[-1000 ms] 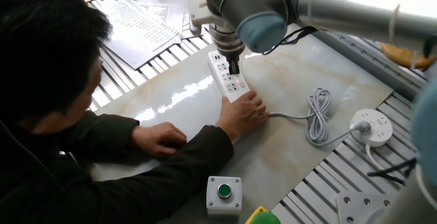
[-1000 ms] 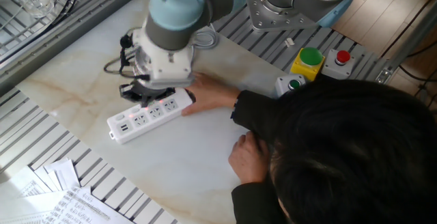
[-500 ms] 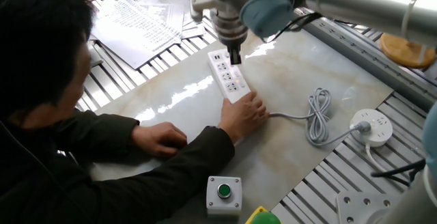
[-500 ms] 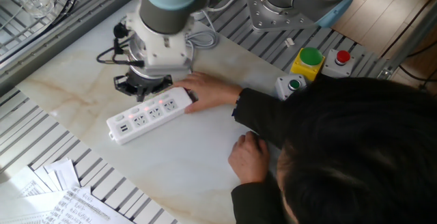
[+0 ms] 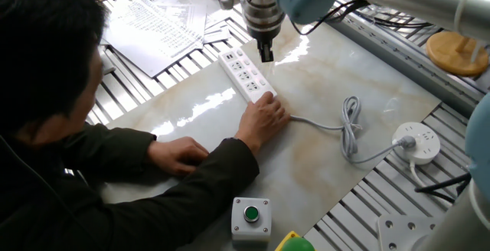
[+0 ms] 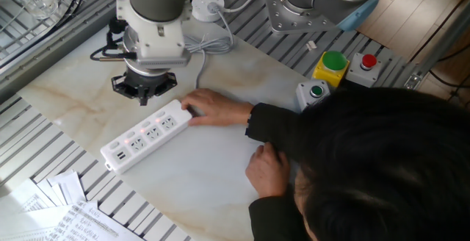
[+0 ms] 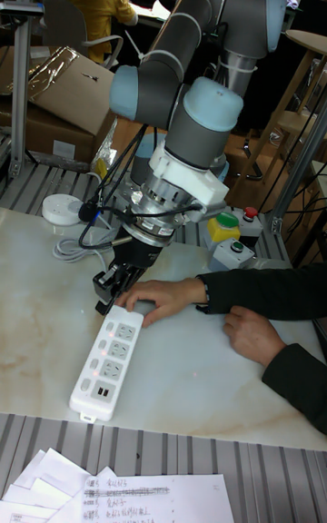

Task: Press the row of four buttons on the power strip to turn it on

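the power strip (image 6: 144,136) lies slantwise on the counter (image 6: 220,182), a person's hand (image 6: 213,109) at its cord end. the robot's hand (image 6: 142,94) hovers just beyond its long edge; finger state unclear.

Power strip (image 6: 143,136) on table (image 6: 220,189), person's hand (image 6: 213,109) on its end, gripper (image 6: 142,94) above, beside it

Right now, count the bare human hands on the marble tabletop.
2. One hand holds the cord end of the long white plastic power strip; the other hand rests on bare marble, nearer the person. None appears hidden.
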Available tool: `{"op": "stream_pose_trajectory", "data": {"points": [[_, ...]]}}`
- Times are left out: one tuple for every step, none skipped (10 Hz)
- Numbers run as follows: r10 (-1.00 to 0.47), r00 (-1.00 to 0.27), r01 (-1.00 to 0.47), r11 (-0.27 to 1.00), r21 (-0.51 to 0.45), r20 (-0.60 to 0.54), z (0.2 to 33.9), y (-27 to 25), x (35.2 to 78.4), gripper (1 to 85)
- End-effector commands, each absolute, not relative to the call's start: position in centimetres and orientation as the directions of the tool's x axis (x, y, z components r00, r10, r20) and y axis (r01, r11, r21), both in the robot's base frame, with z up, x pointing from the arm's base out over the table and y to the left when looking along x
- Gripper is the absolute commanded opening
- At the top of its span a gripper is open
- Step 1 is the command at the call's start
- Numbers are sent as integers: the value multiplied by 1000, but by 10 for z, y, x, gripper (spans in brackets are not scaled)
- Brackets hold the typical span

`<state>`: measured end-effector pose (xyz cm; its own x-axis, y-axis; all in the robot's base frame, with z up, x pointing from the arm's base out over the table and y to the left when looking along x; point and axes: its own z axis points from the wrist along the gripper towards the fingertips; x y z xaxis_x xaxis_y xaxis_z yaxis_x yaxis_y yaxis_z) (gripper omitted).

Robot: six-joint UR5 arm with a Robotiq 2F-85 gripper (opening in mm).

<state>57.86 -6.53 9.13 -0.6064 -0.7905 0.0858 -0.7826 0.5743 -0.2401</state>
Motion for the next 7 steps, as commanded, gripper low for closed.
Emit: {"op": "stream_pose_trajectory", "data": {"points": [[-760, -648, -753, 630, -189, 52, 98, -53, 564, 10], [-755, -653, -748, 634, -196, 49, 98, -54, 565, 10], [-740, -672, -732, 657, -181, 36, 97, -49, 563, 10], [-721, -692, -712, 681, -173, 9, 96, -44, 566, 10], [-695, -719, -684, 710, -166, -14, 96, -39, 567, 10], [-700, -714, -686, 702, -189, -11, 97, -44, 571, 10], [-697, -717, -683, 706, -187, -17, 97, -43, 572, 10]]}}
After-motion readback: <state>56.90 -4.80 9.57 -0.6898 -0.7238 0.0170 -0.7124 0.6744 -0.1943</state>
